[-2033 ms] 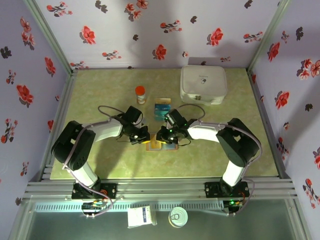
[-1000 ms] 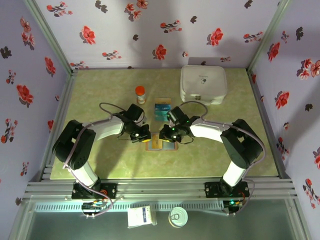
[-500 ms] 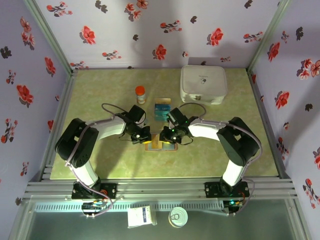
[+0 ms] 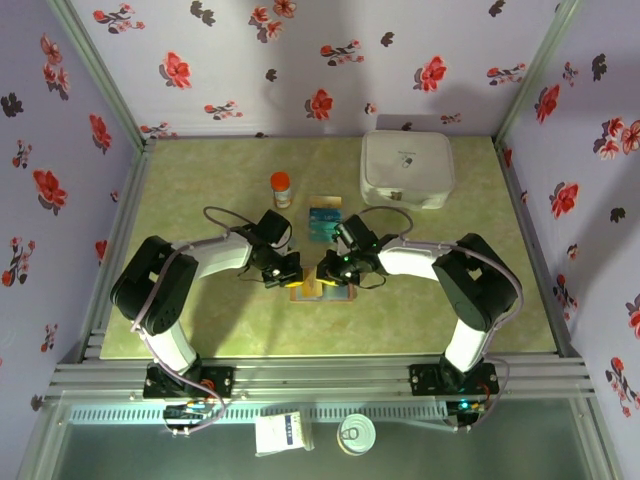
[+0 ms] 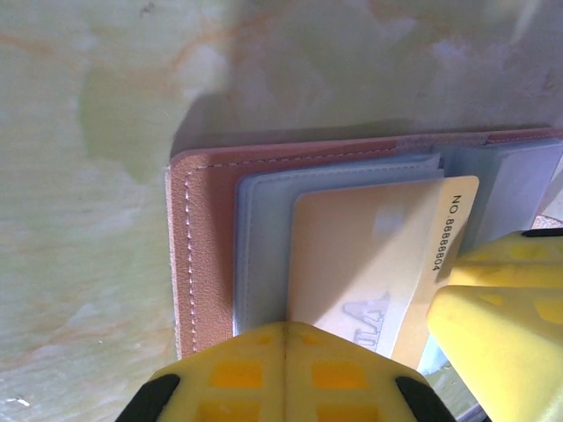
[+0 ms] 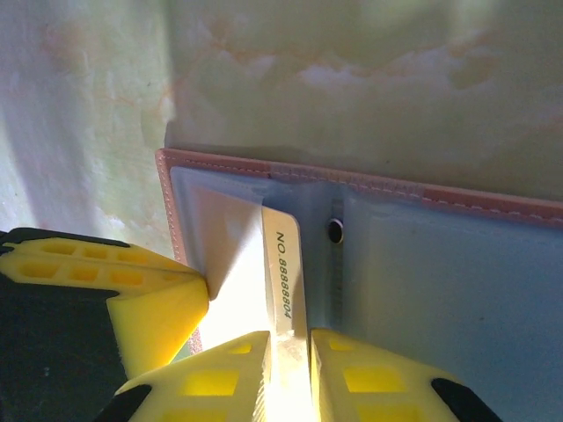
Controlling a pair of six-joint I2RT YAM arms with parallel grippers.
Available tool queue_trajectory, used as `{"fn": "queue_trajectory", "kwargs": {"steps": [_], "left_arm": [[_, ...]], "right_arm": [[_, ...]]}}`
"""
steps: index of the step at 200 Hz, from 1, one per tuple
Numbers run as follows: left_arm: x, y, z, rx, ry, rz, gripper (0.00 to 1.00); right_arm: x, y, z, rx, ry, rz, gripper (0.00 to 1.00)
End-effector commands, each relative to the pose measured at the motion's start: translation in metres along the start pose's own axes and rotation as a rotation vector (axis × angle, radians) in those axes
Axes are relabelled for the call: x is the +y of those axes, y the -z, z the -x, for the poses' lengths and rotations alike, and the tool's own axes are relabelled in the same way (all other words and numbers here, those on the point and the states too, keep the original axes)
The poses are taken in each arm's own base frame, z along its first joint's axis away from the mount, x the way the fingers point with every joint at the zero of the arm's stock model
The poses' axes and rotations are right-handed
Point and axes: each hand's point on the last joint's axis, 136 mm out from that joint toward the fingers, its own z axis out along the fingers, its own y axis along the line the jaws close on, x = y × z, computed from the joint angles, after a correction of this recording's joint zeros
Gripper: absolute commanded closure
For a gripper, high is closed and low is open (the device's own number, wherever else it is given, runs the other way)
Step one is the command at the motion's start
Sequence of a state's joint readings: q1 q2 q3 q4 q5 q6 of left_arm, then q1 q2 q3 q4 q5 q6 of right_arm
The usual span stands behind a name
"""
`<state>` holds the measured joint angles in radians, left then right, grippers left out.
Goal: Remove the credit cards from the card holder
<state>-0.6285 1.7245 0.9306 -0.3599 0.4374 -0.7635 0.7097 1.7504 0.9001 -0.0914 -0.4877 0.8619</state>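
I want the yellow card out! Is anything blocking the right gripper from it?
Nothing visible does. The right gripper has the tan-yellow card between its fingers. The left gripper, shut, rests at the card's edge on the card holder and might be pinning the card.

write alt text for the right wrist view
The right gripper holds its slightly open fingers around a thin tan-yellow card printed with a number, sticking partly out of the blue-grey pocket of an open brown stitched card holder lying on a pale green marbled table.
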Motion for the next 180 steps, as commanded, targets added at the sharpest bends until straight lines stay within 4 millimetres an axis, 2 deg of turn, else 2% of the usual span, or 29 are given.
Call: {"fn": "queue_trajectory", "kwargs": {"steps": [1, 64, 92, 120, 180], "left_arm": [[0.013, -0.006, -0.005, 0.023, 0.003, 0.054, 1.00], [0.014, -0.006, -0.006, 0.023, 0.004, 0.054, 1.00], [0.015, -0.005, -0.007, 0.022, 0.003, 0.056, 1.00], [0.018, -0.003, -0.007, 0.020, 0.007, 0.062, 1.00], [0.019, 0.004, -0.005, 0.004, 0.016, 0.056, 1.00]], "right_arm": [[0.008, 0.003, 0.002, -0.006, -0.005, 0.049, 0.82], [0.002, -0.004, 0.000, 0.000, -0.015, 0.069, 0.84], [-0.001, -0.003, -0.001, -0.007, -0.018, 0.064, 0.88], [-0.009, 0.008, -0.002, -0.029, -0.008, 0.018, 0.93], [-0.028, 0.042, -0.009, -0.048, 0.028, -0.148, 0.95]]}}
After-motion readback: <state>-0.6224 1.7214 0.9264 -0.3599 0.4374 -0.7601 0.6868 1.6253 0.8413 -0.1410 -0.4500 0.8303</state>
